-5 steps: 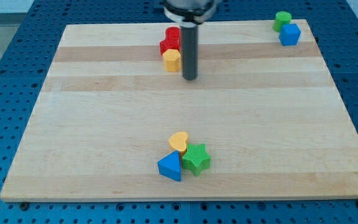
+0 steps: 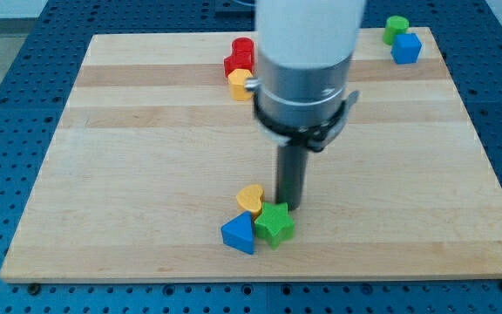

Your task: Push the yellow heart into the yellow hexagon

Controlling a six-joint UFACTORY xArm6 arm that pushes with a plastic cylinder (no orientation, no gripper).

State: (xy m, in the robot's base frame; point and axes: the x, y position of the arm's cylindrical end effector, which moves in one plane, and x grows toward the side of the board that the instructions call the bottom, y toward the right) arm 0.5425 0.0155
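The yellow heart [image 2: 250, 199] lies near the view's bottom centre, touching the blue triangle [image 2: 239, 234] below it and the green star [image 2: 274, 224] at its lower right. The yellow hexagon [image 2: 239, 85] sits near the view's top centre, against a red block [image 2: 239, 57] and partly behind the arm. My tip [image 2: 290, 206] is down on the board just right of the yellow heart and just above the green star, very close to both.
A green block [image 2: 396, 26] and a blue cube [image 2: 405, 47] sit at the view's top right corner of the wooden board [image 2: 129, 174]. The arm's wide grey body [image 2: 303, 78] hangs over the board's upper middle.
My tip has moved from beside the yellow hexagon near the view's top down to beside the yellow heart and green star. The blocks have not moved.
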